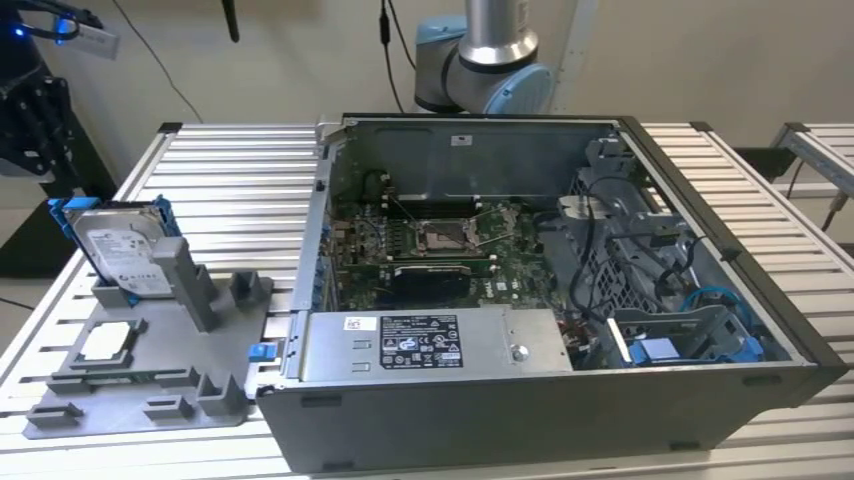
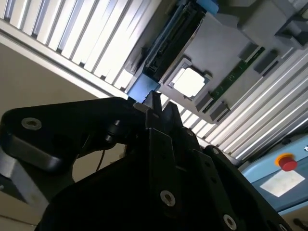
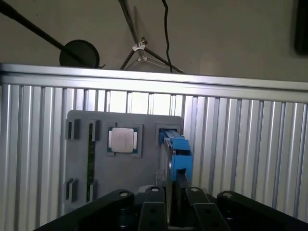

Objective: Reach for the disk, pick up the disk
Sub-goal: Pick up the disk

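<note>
The disk (image 1: 120, 255) stands on edge in a slot of the grey fixture tray (image 1: 160, 372), at the exterior view's left, its blue bracket (image 1: 60, 218) around it. The same tray holds a square processor chip (image 1: 107, 343) in a recess and a green memory stick (image 3: 90, 163) in a slot. In the first wrist view the gripper (image 3: 173, 190) hangs over the disk's edge, its jaws narrowly parted and holding nothing. The open computer case (image 1: 534, 425) contains a motherboard (image 1: 441, 240) and a power supply (image 1: 427, 345).

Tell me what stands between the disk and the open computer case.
In the exterior view, two grey uprights of the holder stand there: a tall post beside the disk and a shorter block nearer the case.
</note>
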`<state>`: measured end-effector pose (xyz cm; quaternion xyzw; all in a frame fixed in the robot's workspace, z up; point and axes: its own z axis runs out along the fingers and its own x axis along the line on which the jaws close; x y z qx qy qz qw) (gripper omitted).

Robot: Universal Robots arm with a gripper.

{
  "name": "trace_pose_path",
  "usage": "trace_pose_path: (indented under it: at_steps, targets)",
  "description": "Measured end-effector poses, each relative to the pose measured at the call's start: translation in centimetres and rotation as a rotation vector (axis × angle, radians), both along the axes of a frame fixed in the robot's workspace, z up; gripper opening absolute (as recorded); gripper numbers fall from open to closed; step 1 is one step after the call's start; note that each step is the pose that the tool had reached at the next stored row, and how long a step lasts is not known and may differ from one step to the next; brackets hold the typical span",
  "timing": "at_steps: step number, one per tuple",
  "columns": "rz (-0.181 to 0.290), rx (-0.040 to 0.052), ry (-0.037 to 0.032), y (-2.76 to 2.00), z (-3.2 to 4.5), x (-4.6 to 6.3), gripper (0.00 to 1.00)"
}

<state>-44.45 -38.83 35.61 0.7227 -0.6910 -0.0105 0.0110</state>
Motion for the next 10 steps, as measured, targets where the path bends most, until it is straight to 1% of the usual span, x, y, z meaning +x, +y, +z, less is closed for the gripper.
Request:
trace_pose_path:
  at_steps: [4, 10]
  targets:
    - [-0.003, 0.0051, 0.0001, 0.23, -0.53, 0.0, 1.0]
    - [-0.005, 0.0055, 0.0001, 0.37, -1.62, 0.0, 1.0]
